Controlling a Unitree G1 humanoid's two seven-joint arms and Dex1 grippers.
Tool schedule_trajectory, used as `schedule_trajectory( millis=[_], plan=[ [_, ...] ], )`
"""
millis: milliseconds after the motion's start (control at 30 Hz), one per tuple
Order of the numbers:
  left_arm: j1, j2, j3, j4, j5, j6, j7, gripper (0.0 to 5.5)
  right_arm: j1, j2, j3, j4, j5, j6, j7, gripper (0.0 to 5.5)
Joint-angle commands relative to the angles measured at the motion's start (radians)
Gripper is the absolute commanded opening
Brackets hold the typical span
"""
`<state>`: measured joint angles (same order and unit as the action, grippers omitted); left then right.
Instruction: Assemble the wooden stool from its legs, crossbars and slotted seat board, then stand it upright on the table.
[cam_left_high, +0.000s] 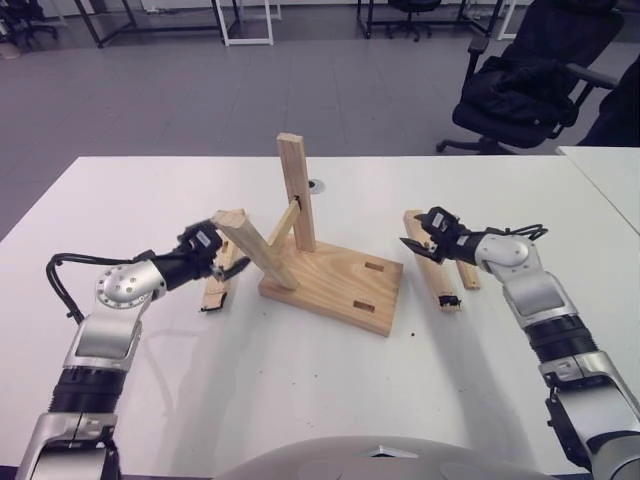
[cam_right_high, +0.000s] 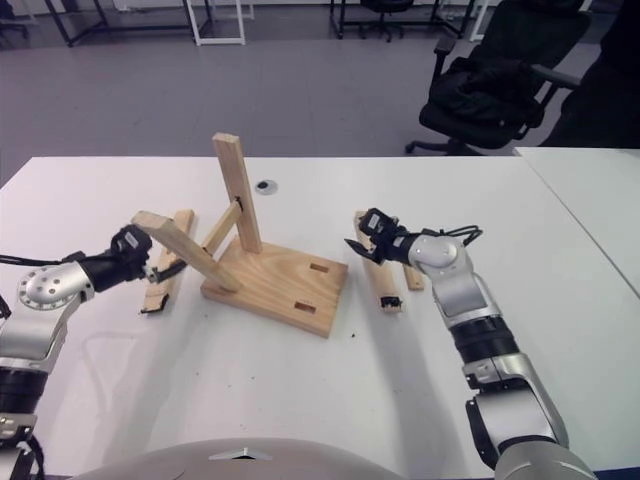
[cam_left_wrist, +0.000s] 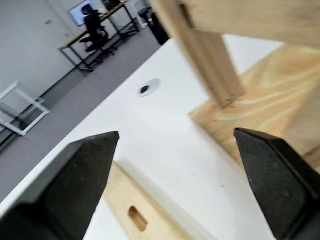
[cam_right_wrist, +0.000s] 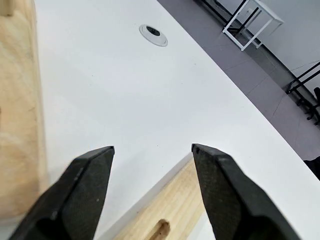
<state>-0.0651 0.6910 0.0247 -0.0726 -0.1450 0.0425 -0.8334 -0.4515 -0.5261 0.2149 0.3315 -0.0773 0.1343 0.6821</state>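
On the white bench (cam_left_high: 300, 400), centre: seat board (cam_left_high: 335, 288) lies flat, slots up, with the part-built frame on it; my read is roughly half done.

Done: two legs sit in the board's left-side slots; upright leg (cam_left_high: 296, 190) stands straight; tilted leg (cam_left_high: 252, 248) leans out toward the robot's left, so not square; crossbar (cam_left_high: 285, 224) bridges the two.

Left to do: two empty slots (cam_left_high: 375, 266) on the board's right side; tilted leg likely needs truing; then the remaining legs and crossbar, then flip and stand it upright.

Loose parts: left loose leg (cam_left_high: 215, 290) flat on the bench just beside the board, mortise facing up; right loose leg (cam_left_high: 433, 272) flat on the other side; shorter piece (cam_left_high: 467, 274) just beside it, probably a crossbar, can't confirm.

Look: pale raw timber, grain visible, square-section sticks, board a thick slab.

Left gripper (cam_left_high: 228, 268): fingers spread wide, holding nothing, over the left loose leg, close to the tilted leg; right gripper (cam_left_high: 410, 243): fingers spread, empty, over the far end of the right loose leg.
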Motion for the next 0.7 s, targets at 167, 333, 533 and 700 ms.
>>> schedule_trajectory(
  millis=[167,333,533,700],
  plan=[
    [0.042,0.068,-0.138,-0.066,0.087,0.11,-0.075,4.24,-0.16,0.112,0.103,0.357,-0.062,-0.276,0.099,2.9],
    [-0.156,-0.141,-0.185,0.249,0.183,-0.034,0.14,4.24,-0.07,0.077,0.137,0.233,-0.01,-0.255,0.316,2.9],
    [-0.282,-0.236,-0.195,0.52,0.238,-0.193,0.249,4.24,0.022,0.086,0.049,0.067,-0.011,-0.161,0.15,2.9],
    [-0.114,-0.189,-0.061,0.261,0.169,-0.126,0.294,4.24,0.172,0.141,-0.312,-0.152,0.136,0.145,-0.213,2.9]
  ],
)
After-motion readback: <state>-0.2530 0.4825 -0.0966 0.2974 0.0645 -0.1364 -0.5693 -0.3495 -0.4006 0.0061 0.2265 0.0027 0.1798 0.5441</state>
